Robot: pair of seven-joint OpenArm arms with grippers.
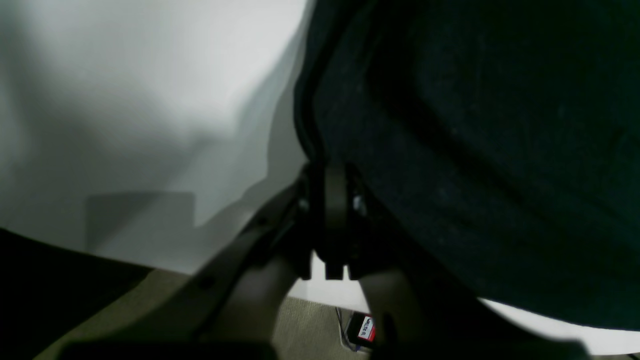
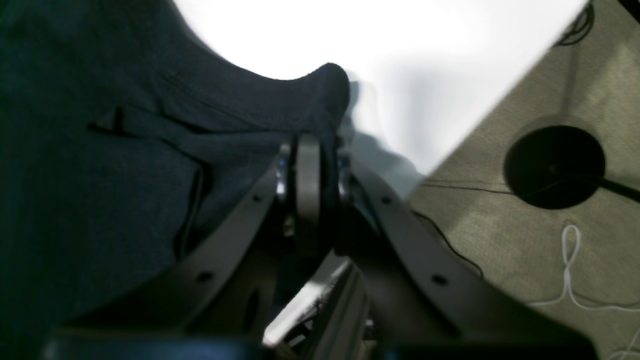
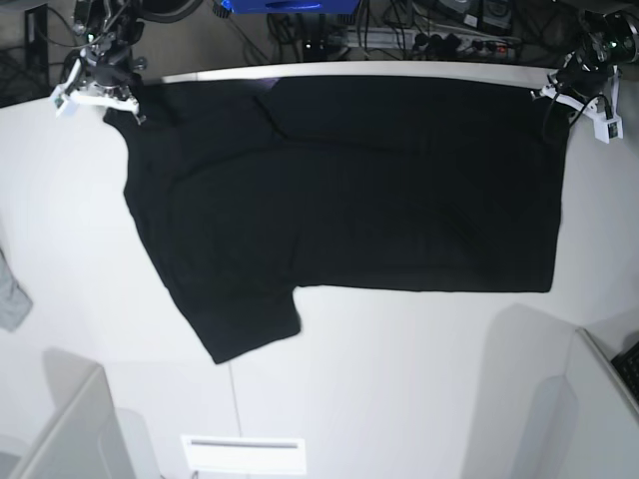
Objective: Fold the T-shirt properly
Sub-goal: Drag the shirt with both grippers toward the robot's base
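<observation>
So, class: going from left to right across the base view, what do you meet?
Grey cloth at the table's left edge → right hand gripping a corner of the T-shirt → black T-shirt spread flat → left hand gripping its opposite corner.

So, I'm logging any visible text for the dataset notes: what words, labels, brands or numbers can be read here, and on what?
Red and white label on a small object on the floor, left wrist view: holds print, too blurred to read.
T-shirt: no print or text shows on the side facing up.
Table: no readable text.
</observation>
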